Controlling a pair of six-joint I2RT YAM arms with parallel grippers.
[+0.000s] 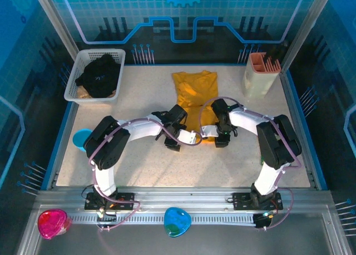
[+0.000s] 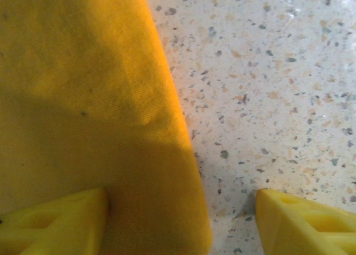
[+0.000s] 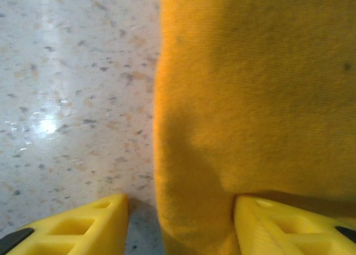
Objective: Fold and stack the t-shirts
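The golden-yellow t-shirt (image 1: 193, 93) lay as a narrow strip at the centre of the table (image 1: 139, 166), running toward twelve o'clock. Both claws stood released at its six o'clock end. The left gripper (image 2: 181, 221) straddled one side edge and the right gripper (image 3: 181, 221) the other, each with one finger over cloth and one over bare table. The black t-shirt (image 1: 99, 74) sat bunched in the white basket (image 1: 75, 93) at ten o'clock.

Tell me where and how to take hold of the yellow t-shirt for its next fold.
Grip the yellow t-shirt at its two near corners, one tool per corner, coming from the near end. It lies flat as a narrow strip running away from the arms. The open left tool and right tool each straddle a side edge there, so pinching should lift that end evenly.
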